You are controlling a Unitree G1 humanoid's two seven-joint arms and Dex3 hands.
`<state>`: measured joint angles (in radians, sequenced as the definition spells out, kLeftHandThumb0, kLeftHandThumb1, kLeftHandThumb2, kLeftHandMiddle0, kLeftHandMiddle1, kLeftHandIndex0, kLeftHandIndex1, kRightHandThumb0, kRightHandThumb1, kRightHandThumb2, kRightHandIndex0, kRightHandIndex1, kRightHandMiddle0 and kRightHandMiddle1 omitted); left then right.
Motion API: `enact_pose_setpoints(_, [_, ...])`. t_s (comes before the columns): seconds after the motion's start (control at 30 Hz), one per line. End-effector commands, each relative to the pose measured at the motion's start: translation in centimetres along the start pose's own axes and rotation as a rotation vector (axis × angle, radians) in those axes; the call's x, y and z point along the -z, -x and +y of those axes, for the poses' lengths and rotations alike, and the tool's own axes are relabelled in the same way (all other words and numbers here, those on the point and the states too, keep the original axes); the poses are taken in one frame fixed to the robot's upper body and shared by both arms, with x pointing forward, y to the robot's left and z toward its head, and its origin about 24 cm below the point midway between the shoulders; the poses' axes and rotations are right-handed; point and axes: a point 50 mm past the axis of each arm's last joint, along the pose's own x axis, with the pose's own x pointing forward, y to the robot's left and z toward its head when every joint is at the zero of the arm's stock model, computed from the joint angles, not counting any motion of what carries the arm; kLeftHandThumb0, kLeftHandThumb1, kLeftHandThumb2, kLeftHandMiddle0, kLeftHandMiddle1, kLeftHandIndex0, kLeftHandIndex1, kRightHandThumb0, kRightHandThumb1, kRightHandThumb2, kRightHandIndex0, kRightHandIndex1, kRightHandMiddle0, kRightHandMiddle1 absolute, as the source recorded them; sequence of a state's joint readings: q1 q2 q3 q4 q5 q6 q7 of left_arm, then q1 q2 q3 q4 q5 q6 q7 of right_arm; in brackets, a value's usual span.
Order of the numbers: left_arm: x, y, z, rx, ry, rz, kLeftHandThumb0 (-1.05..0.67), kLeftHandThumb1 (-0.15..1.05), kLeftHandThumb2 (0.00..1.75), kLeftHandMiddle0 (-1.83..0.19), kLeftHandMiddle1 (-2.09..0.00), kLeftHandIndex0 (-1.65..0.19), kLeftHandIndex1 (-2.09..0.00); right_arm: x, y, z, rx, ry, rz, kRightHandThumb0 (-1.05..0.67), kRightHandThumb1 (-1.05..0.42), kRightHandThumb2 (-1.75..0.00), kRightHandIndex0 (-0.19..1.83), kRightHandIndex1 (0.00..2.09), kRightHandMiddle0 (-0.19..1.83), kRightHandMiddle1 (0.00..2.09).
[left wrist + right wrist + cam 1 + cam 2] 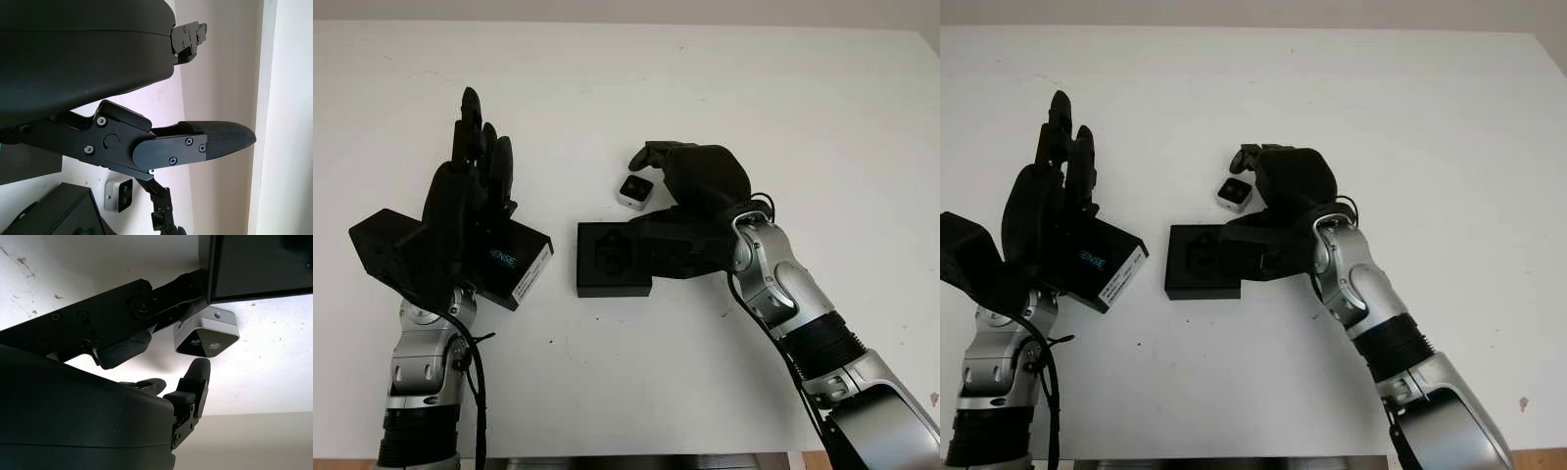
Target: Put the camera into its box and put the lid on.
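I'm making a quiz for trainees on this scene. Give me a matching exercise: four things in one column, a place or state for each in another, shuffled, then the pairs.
Things:
1. camera
2. box
3. lid
4. right robot hand

Places or states:
A. under the raised left robot hand
B. on the table beyond the box
C. open, with a moulded insert
D. fingers curled around the camera, not clearly gripping it

Pairs: 1-B, 2-C, 3-A, 4-D
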<state>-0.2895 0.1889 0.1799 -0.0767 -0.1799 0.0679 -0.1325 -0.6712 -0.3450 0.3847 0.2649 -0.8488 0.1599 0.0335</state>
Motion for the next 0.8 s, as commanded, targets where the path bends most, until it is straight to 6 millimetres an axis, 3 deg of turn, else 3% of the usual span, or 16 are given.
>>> enact_pose_setpoints(0.0, [0.0,0.0,0.0,0.0,0.004,-0.008,-0.86,1.05,0.51,0.19,0.0,0.19,0.0,-0.2,0.3,0.3,0.015,-0.021,-0.012,-0.88,-0.96,-0.05,0.35,0.07,0.27,0.66])
enact_pose_setpoints(0.77, [-0.1,0.0,0.0,-0.006,0.016,-0.016,-0.85,1.05,0.49,0.19,0.0,0.19,0.0,0.4,0.4,1.5,0.097,0.142,-0.037,-0.7,-0.98,-0.05,0.45,0.08,0.46,0.99])
